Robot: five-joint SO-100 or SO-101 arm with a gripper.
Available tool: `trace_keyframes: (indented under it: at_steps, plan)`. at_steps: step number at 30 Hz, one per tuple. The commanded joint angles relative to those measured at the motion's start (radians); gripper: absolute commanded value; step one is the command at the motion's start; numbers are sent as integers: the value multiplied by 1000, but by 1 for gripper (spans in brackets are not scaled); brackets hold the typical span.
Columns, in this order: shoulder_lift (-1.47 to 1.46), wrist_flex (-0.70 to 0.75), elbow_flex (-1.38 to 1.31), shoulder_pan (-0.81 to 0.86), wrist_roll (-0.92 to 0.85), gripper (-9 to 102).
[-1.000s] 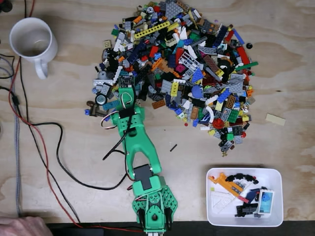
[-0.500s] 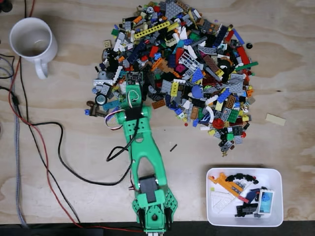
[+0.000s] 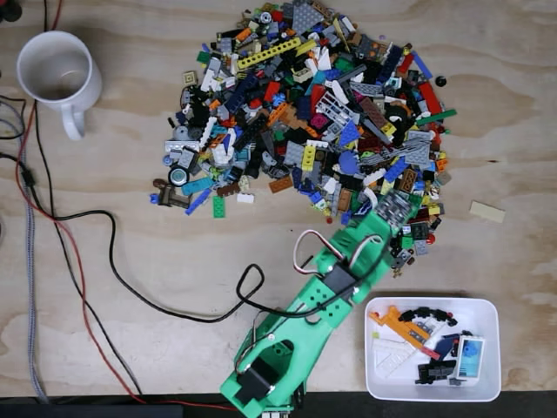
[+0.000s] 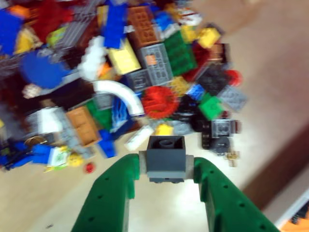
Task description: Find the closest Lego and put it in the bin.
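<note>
In the wrist view my green gripper (image 4: 166,166) is shut on a dark grey Lego brick (image 4: 166,153), one stud on top, held above the table at the near edge of the Lego pile (image 4: 120,72). The fixed view shows the arm reaching up and right, with the gripper (image 3: 393,209) over the lower right edge of the pile (image 3: 313,113); there the brick is hidden under the gripper. The bin (image 3: 494,348), a shallow white tray holding several pieces, sits just below and to the right of the gripper. A white corner of the bin (image 4: 295,212) shows at the wrist view's lower right.
A white mug (image 3: 54,74) stands at the top left. Black and red cables (image 3: 109,261) loop across the table's left side and toward the arm base. A loose tan plate (image 3: 486,212) lies right of the pile, and a small black stick (image 3: 306,261) lies on bare wood.
The arm has swung from the pile's lower left edge to its lower right edge, close above the bin.
</note>
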Motion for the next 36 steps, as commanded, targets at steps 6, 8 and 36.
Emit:
trace_keyframes:
  at_steps: [6, 8, 36]
  plan:
    - [242, -106, 278, 545, -150, 3]
    - [255, -137, 316, 571, -169, 3]
    - [541, -57, 272, 98, -150, 0]
